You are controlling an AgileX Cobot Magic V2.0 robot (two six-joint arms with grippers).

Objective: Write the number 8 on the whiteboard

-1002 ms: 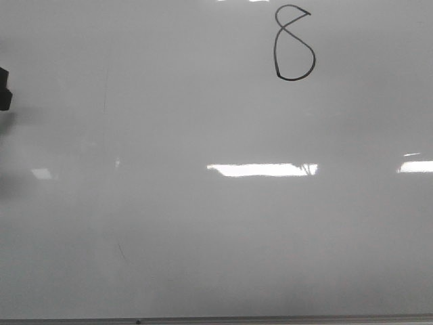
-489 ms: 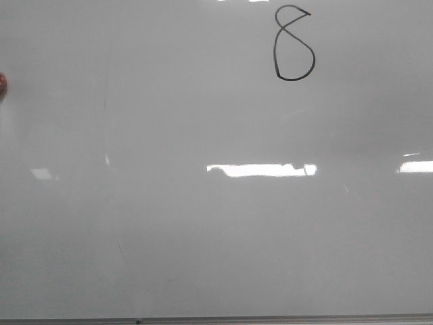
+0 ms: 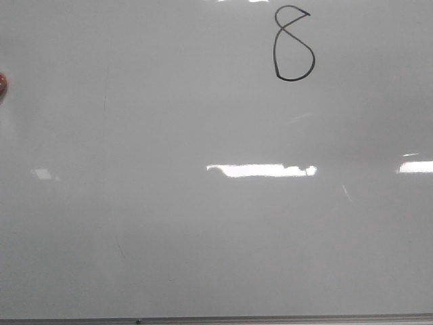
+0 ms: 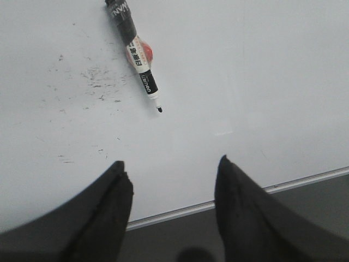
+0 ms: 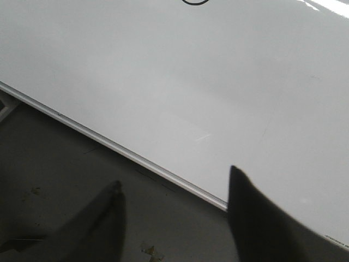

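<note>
The 8 point(image 3: 294, 44) stands finished at the far side of the board point(image 3: 203, 223), right of centre, both loops closed in black line. By the look of it the writing is done and the step in hand is only to back off cleanly. To do that well, each arm should lift straight away from the board's face and keep clear of the ink, which may smear if brushed, and of the pen point(image 4: 136, 52), which could roll.

The pen lies uncapped on the board, tip bare, across a small red thing; the left pincer point(image 4: 172, 183) is well apart from it, spread wide and holding nothing. The right pincer point(image 5: 174, 210) is also wide and empty, hanging over the board's near frame edge point(image 5: 109, 144), touching nothing.
</note>
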